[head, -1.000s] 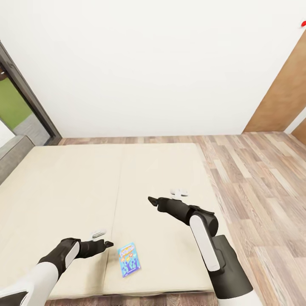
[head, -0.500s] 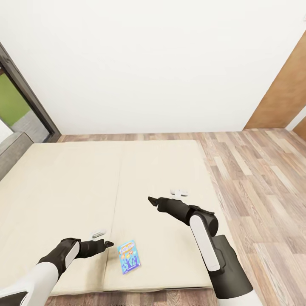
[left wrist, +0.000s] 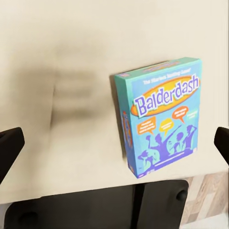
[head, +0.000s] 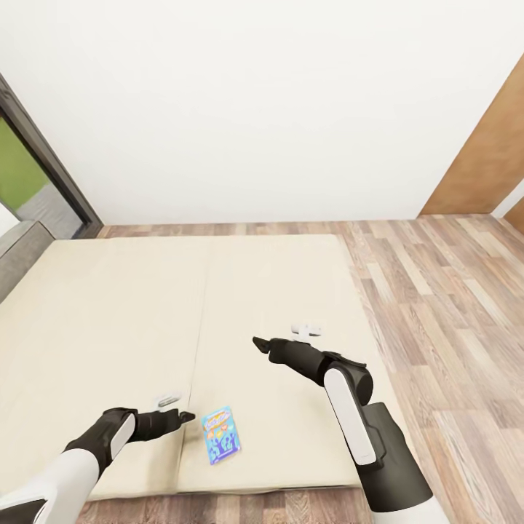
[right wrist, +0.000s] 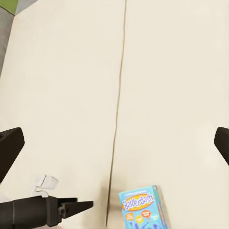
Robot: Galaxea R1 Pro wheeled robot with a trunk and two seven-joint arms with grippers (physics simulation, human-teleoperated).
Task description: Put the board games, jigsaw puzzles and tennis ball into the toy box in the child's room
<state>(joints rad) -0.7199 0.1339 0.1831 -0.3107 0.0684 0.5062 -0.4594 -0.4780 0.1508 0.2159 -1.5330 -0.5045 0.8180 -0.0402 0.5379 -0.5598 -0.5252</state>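
The whole view is shifting back since a second ago, exposing floor along the bed (head: 109, 327)'s near edge. The blue board game (head: 221, 434) is lying flat near that edge, the left end effector (head: 183, 417), fingers apart, just beside it. The right end effector (head: 260, 343), also apart, is hanging farther up the bed; the left should be straddling the box's narrow sides before closing.

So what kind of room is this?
Probably a bedroom: a wide cream bed stands on a wood-plank floor by a white wall, with a Balderdash board game lying on it.
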